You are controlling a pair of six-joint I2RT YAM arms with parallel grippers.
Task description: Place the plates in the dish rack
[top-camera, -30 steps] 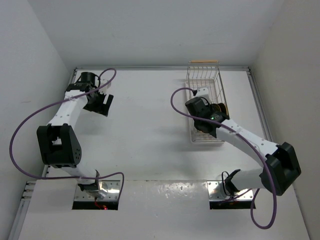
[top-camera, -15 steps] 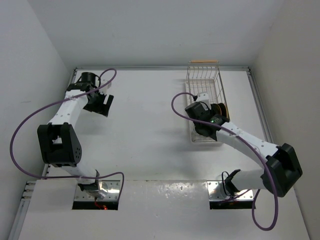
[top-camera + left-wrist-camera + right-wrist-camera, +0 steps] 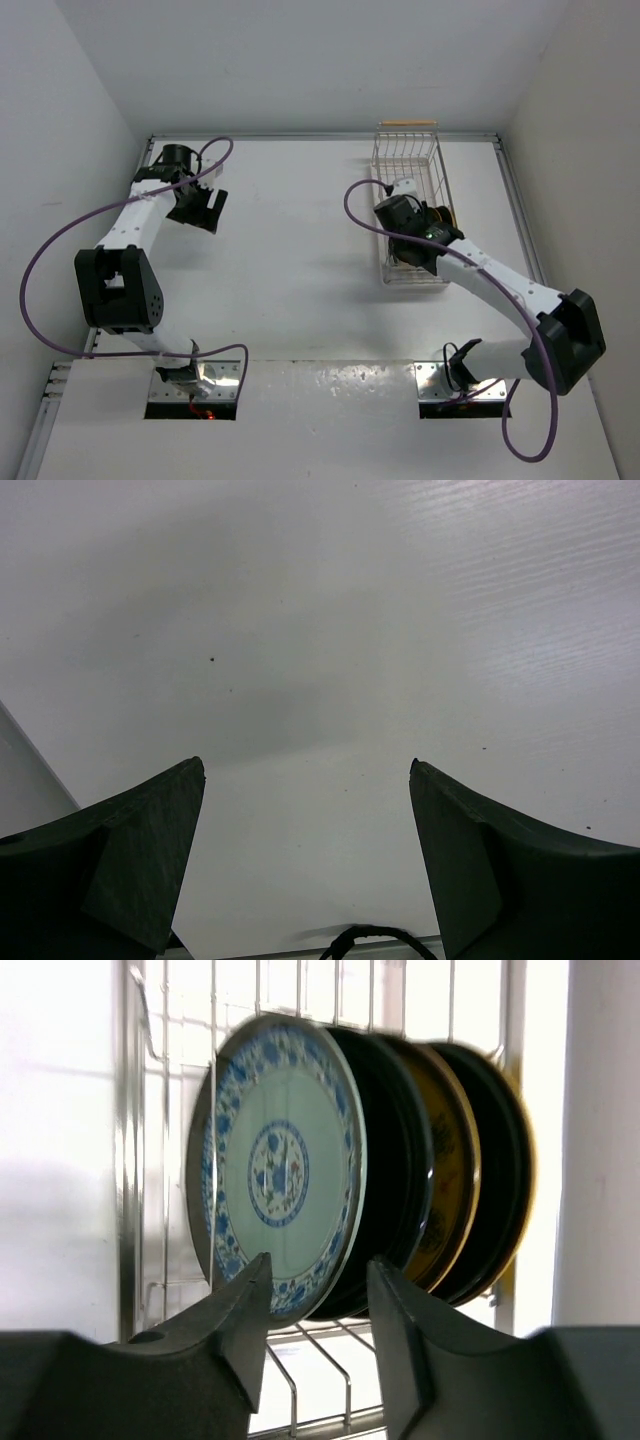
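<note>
Several plates stand on edge in the white wire dish rack [image 3: 408, 160] at the back right. From the right wrist view, the pale blue patterned plate [image 3: 280, 1170] is nearest. Behind it stand a black plate [image 3: 395, 1160], an amber one [image 3: 452, 1180] and another black one [image 3: 495, 1160]. My right gripper [image 3: 318, 1260] is open just in front of the blue plate's lower rim, fingers apart and not touching it. From above, the right gripper [image 3: 402, 208] hangs over the rack's left side beside the plates [image 3: 440, 218]. My left gripper [image 3: 205, 205] is open over bare table at the far left, nothing between its fingers [image 3: 150, 840].
The rack's wooden handle [image 3: 407, 124] is raised at the rack's back end. The rack wires [image 3: 300, 1360] run under the plates. Side walls close in the table on the left and right. A purple cable [image 3: 60, 240] loops off each arm.
The right gripper's jaws have come apart, and the wrist has shifted slightly over the rack. The left arm has not moved.
</note>
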